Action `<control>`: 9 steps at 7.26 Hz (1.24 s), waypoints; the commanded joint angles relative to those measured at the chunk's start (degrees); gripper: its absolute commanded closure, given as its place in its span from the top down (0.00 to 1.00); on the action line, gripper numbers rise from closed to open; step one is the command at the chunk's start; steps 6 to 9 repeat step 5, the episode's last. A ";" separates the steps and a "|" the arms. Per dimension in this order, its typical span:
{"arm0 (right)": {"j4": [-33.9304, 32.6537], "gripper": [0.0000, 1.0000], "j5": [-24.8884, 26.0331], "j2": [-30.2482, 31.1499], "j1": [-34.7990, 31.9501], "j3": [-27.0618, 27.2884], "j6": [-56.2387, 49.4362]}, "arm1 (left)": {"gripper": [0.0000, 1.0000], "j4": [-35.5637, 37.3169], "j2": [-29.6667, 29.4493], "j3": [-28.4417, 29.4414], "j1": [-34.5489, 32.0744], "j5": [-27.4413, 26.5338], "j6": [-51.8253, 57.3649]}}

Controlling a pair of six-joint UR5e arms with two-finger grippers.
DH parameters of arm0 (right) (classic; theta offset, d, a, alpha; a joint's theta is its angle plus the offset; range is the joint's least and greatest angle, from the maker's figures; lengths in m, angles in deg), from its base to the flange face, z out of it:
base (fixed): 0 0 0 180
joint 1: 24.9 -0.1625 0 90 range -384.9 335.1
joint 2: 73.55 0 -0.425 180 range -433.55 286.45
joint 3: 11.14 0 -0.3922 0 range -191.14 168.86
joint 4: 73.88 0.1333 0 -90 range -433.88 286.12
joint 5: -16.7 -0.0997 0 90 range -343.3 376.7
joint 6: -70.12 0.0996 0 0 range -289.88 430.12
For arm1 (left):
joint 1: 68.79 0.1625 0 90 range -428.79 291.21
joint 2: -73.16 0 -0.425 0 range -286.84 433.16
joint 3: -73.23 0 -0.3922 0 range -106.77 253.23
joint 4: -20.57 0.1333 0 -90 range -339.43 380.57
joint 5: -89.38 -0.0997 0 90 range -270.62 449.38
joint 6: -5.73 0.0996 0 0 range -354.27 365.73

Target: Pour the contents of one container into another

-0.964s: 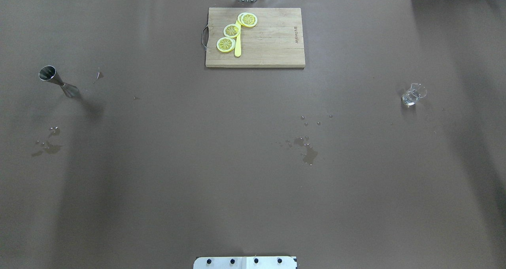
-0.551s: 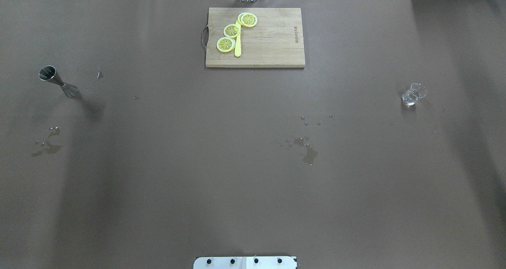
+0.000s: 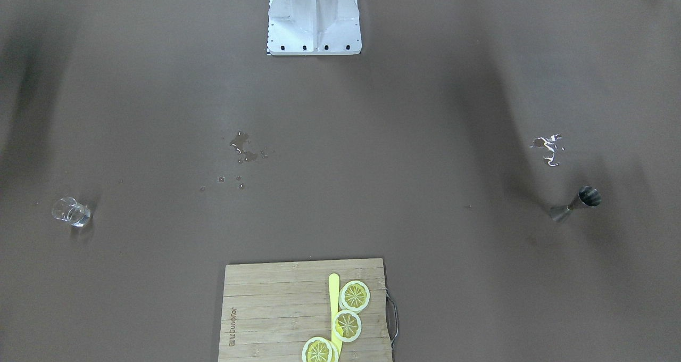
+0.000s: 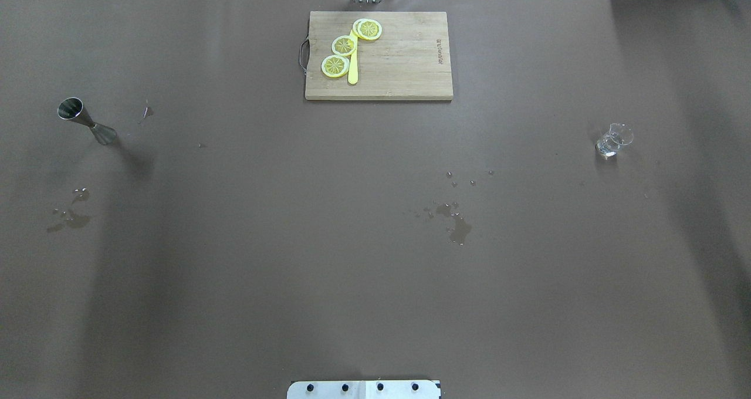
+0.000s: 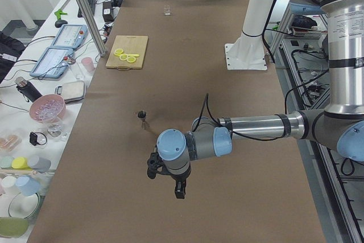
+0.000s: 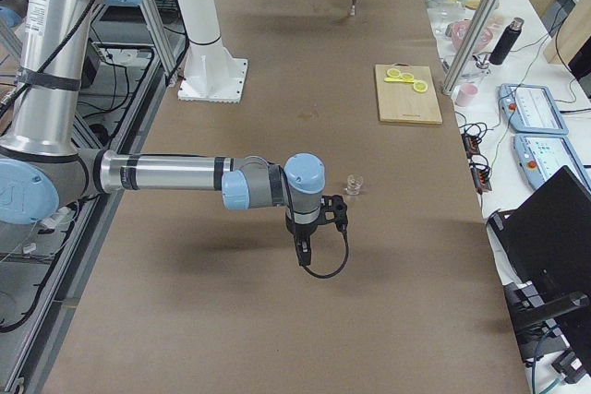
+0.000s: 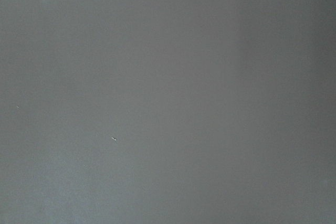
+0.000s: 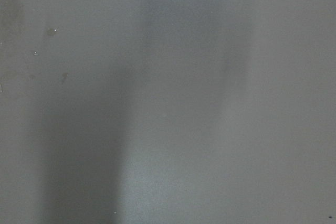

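A steel jigger (image 4: pixel 87 120) stands upright at the table's left side, also seen as the jigger (image 3: pixel 574 205) in the front view. A small clear glass beaker (image 4: pixel 613 139) with a little liquid stands at the right side. Neither gripper shows in the overhead, front or wrist views; both wrist views show only bare brown table cover. In the left side view my left gripper (image 5: pixel 180 189) hangs over the table nearer than the jigger (image 5: pixel 143 119). In the right side view my right gripper (image 6: pixel 303 251) hangs just short of the beaker (image 6: pixel 354 185). I cannot tell whether either is open or shut.
A wooden cutting board (image 4: pixel 405 70) with lemon slices (image 4: pixel 344 46) and a yellow knife lies at the far middle. Wet spills (image 4: pixel 455 223) mark the cover right of centre, and another spill (image 4: pixel 70 217) lies at the left. The robot's base plate (image 4: pixel 364 389) is at the near edge.
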 commanded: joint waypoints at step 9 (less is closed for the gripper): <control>0.10 1.00 -2.73 -0.62 -2.41 0.01 0.12 | 0.98 -0.09 -0.09 -0.25 0.00 0.15 0.17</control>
